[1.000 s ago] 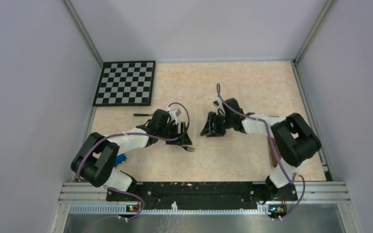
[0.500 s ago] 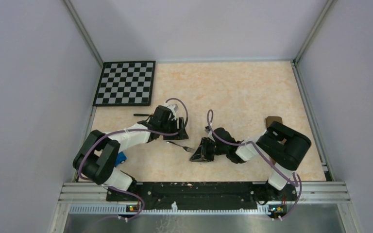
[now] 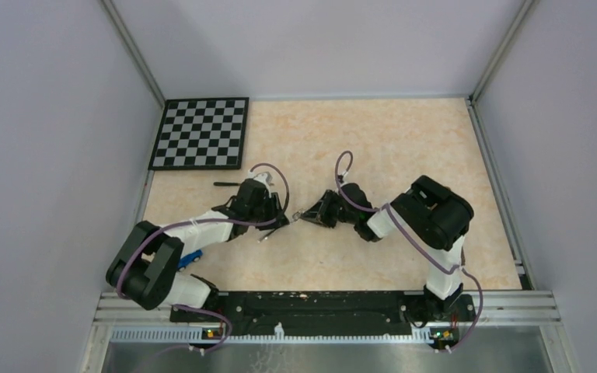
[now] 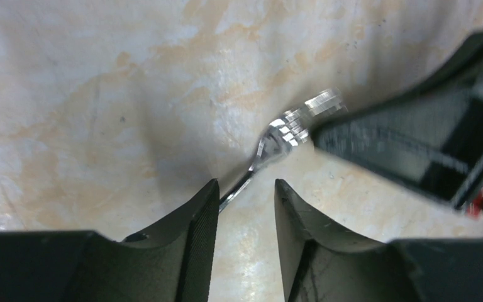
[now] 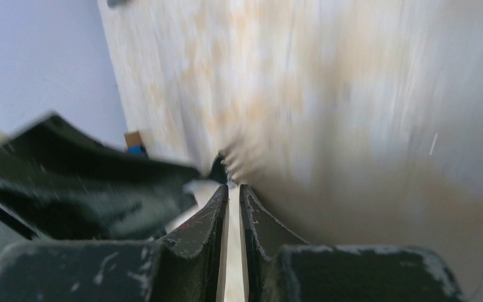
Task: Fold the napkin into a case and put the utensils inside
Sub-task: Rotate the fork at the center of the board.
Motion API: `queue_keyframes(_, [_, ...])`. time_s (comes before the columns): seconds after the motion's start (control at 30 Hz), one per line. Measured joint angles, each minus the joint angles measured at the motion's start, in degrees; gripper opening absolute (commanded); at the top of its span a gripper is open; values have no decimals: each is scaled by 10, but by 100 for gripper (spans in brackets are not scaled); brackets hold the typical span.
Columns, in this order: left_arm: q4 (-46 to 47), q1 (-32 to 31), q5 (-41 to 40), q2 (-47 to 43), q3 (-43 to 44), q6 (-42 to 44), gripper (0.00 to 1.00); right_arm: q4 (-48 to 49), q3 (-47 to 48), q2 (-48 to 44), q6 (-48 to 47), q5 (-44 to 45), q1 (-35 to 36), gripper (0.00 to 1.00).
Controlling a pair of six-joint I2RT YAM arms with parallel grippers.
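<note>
A thin grey metal fork [image 4: 286, 129] lay midway across the bench [image 3: 389, 132]; a slim dark knife [image 3: 229, 184] lay behind it leftward, before the black-and-white checkerboard [image 3: 200, 133].

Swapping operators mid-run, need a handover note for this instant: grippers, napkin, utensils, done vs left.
Grippers: the left gripper has its jaws apart, straddling the fork at its handle, not clamped. The right gripper is nearly shut at the fork's tines; the blurred wrist view leaves the grip unclear.
Things: the fork is mid-table between both grippers. The knife lies just near of the checkerboard. The napkin shows in no view; possibly hidden by the right arm.
Done: nothing confirmable, no case in sight.
Left: find the napkin, fold it, put both utensils inside.
</note>
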Motion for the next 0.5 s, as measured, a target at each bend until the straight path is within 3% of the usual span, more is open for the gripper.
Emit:
queue_keyframes(0.17, [63,-2,58,-8,-41,-40,42,-50,94,42,-61,-10,-38,13])
queue_keyframes(0.33, [97,-8,107,3,-51,-74,45,-209,204,44,-177,-1,-39,32])
queue_keyframes(0.5, [89,-9,125,-16,-59,-90,65,-370,221,-23,-286,37,-39,51])
